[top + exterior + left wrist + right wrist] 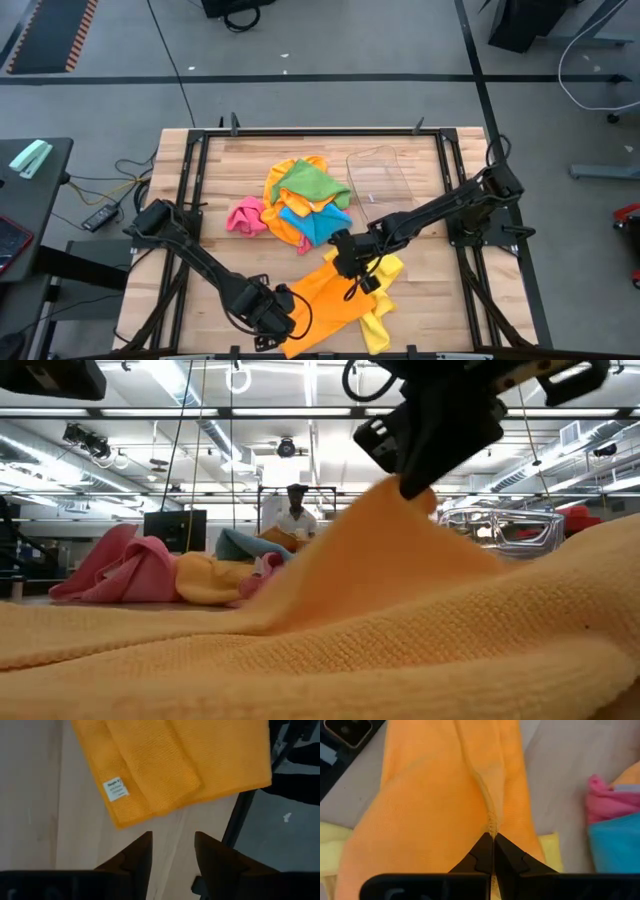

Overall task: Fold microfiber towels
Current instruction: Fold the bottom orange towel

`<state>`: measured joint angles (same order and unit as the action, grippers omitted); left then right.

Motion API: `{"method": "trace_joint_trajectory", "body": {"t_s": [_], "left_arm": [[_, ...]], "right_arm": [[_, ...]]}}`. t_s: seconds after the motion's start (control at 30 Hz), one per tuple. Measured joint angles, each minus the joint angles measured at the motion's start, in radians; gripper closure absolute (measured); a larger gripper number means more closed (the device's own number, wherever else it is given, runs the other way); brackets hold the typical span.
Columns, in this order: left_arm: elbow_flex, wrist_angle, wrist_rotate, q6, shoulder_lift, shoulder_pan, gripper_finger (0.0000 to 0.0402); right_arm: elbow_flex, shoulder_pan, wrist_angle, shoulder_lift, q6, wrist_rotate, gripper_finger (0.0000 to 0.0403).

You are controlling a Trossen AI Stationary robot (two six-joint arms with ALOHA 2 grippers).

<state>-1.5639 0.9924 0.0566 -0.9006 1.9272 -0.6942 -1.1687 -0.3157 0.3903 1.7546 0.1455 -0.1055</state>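
An orange microfiber towel lies near the table's near edge, partly over a yellow towel. My right gripper is shut on the orange towel's far part; this also shows in the right wrist view. My left gripper is open just left of the towel's near-left corner and touches nothing. In the left wrist view the towel lies in layers, its white label showing. A pile of orange, green, blue and pink towels lies mid-table. My right gripper pinches a puckered ridge of the orange towel between its two shut fingers, coming from above and pointing down. The cloth rises to a peak at the fingers. The rest of it slopes down and lies on the table.
A clear plastic tray stands at the far right of the table. The pink towel lies at the pile's left. Bare wood shows along the table's left side. A person stands in the room far behind the table.
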Motion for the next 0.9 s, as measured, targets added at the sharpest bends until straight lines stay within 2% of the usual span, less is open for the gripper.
{"method": "trace_joint_trajectory", "body": {"t_s": [0.23,0.43,0.73,0.9], "left_arm": [[0.000,-0.023,0.005,0.021,-0.002,-0.036,0.0273],[0.000,-0.028,0.015,-0.006,-0.004,-0.040,0.0286],[-0.002,-0.058,0.030,-0.058,-0.005,-0.041,0.0290],[-0.003,-0.085,0.034,-0.060,-0.005,-0.041,0.0292]], "right_arm": [[0.000,0.012,-0.018,0.035,-0.049,0.000,0.0386],[0.000,0.020,-0.026,0.063,-0.030,-0.001,0.0386],[0.000,0.067,-0.005,0.100,-0.040,0.000,0.0385],[0.000,0.095,0.015,0.110,-0.048,0.000,0.0366]]}}
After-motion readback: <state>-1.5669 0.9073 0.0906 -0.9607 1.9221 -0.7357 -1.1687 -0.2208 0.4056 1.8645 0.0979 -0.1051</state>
